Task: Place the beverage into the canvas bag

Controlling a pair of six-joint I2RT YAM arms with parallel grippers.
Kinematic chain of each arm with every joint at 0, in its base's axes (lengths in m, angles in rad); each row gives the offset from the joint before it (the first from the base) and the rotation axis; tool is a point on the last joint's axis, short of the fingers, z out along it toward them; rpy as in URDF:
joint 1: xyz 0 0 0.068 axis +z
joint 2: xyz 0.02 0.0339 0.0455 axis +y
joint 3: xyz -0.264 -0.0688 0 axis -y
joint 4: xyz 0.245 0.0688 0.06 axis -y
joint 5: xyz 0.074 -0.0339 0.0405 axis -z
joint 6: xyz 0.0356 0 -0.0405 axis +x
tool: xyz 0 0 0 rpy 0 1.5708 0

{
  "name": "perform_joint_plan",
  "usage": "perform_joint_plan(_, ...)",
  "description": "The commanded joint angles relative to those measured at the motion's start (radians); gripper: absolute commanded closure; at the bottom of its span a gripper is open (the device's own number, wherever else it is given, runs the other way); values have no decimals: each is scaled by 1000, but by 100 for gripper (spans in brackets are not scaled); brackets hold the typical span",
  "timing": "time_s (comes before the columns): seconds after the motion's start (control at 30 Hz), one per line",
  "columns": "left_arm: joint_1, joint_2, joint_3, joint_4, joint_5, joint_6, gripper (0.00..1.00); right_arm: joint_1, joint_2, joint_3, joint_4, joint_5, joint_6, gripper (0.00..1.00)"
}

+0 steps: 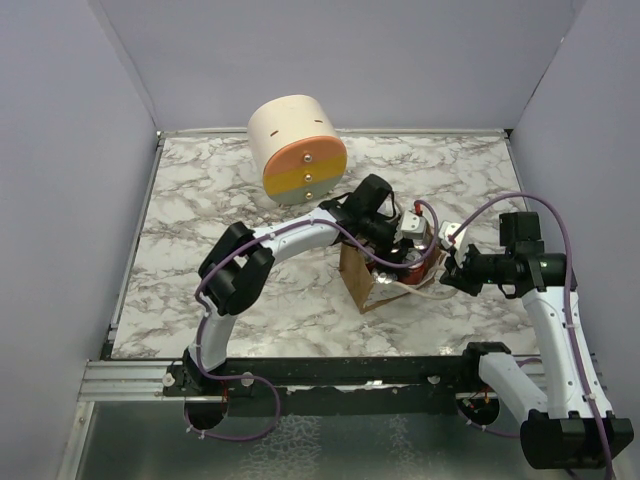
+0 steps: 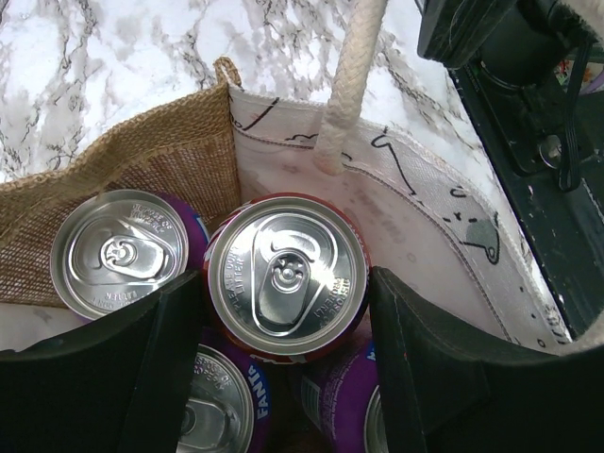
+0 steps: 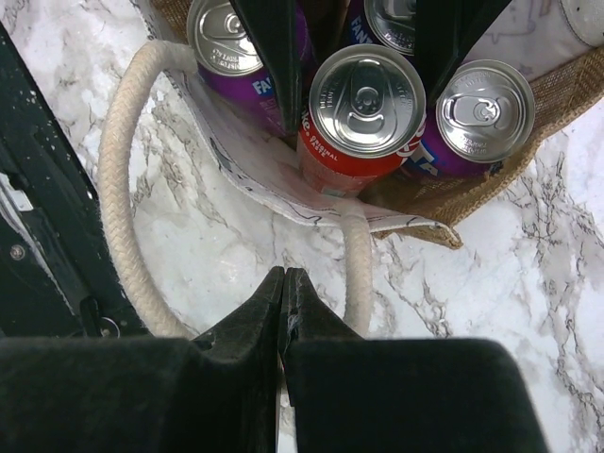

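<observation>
The beverage, a red can with a silver top, stands upright inside the canvas bag among purple cans. My left gripper reaches down into the bag, its two black fingers pressed against the red can's sides and shut on it. The right wrist view shows the same red can between those fingers, raised slightly above the purple cans. My right gripper is shut on the bag's cream rope handle. It hovers just right of the bag.
A big cream cylinder with an orange-yellow face lies behind the bag at the back of the marble table. Walls enclose the table on three sides. The right arm's black body sits close beside the bag.
</observation>
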Motion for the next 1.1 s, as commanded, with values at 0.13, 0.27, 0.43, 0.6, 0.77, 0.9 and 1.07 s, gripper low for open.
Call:
perform_joint_plan(0.13,-11,31,51,-5,-5,12,68,4,-16,-7,36,-23,23,97)
perform_joint_plan(0.27,-11,43,64,-24,11,2,59,4,-17,-7,38,-19,21,97)
perform_joint_plan(0.43,-12,46,66,-43,15,-1,52,4,-20,-11,42,-6,19,97)
perform_joint_plan(0.6,-12,36,57,-43,12,-2,47,4,-25,-10,39,-4,20,97)
perform_joint_plan(0.77,-12,25,53,-51,17,-1,41,4,-24,-9,38,0,20,97)
perform_joint_plan(0.9,-12,16,53,-54,18,0,37,4,-22,-11,39,-2,19,97)
perform_joint_plan(1.07,-12,8,58,-70,21,8,31,4,-21,-3,32,-5,17,97)
